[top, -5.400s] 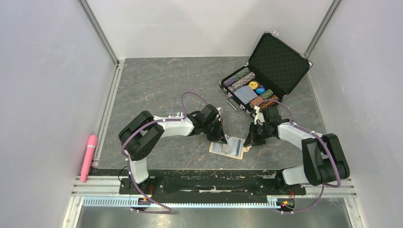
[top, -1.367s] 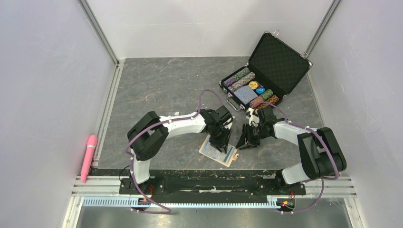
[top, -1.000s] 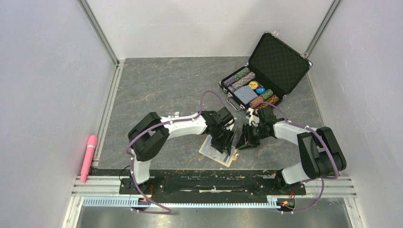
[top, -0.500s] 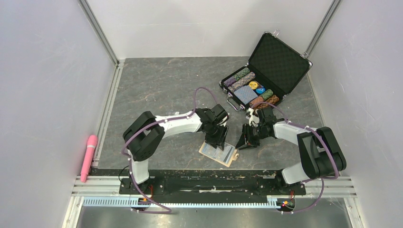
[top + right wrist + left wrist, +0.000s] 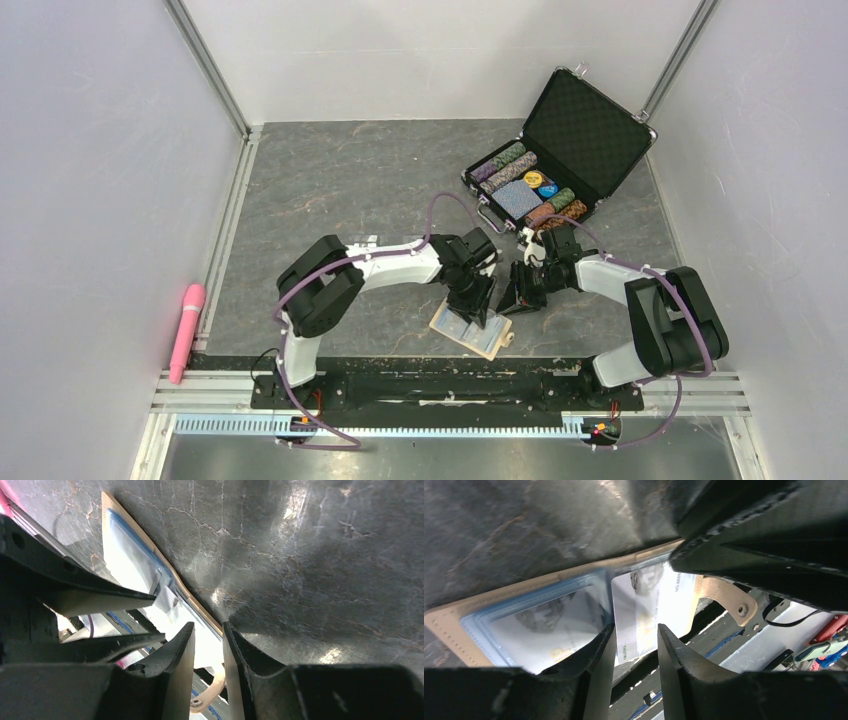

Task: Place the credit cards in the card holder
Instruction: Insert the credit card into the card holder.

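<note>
— Holding the card holder (image 5: 482, 341) spread open, are you?

— It lies open near the table (image 5: 330, 180) front edge. My left gripper (image 5: 478, 312) hovers over the strap-side half, jaws slightly apart and empty, where one credit card (image 5: 651, 605) sits; I'd judge I'm nudging it into the pocket. My right gripper (image 5: 510, 300) waits just beside, jaws narrowly parted.

— Changed?

— The holder has swung and slid frontward.

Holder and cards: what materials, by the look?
Holder: tan leather or faux leather, matte, stitched edge. Pockets: clear glossy plastic over light blue, probably. Card: thin glossy plastic, likely; glare on its printed face.
</note>
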Robot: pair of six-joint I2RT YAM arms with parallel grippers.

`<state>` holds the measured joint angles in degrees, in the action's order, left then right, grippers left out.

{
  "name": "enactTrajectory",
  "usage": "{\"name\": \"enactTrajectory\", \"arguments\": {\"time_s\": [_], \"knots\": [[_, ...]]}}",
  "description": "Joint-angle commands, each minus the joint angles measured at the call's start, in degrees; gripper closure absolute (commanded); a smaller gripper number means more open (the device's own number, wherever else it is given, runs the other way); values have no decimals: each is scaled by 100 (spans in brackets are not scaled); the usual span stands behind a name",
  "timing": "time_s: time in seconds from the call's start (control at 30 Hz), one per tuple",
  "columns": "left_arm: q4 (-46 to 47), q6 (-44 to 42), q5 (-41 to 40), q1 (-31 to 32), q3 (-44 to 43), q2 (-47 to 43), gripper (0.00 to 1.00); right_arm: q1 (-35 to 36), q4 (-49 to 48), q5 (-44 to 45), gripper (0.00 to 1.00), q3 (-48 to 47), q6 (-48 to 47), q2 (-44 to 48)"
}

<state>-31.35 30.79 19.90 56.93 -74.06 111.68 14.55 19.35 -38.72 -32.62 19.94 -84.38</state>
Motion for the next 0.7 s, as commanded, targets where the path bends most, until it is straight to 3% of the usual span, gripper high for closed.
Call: {"name": "enactTrajectory", "arguments": {"time_s": [0.0,0.23,0.4,0.53,0.67], "knots": [[-64,-51,291,152,-430,138,57,40,-31,198,71,2,-67,-72],[27,146,617,152,-742,318,55,41,195,428,71,-360,-186,-97],[110,258,719,138,-834,439,53,31,642,844,66,-873,-422,-126],[303,279,566,-28,-613,110,45,32,812,951,59,-983,-504,-80],[828,496,788,-509,-46,-340,43,31,920,914,54,-945,-557,-4]]}}
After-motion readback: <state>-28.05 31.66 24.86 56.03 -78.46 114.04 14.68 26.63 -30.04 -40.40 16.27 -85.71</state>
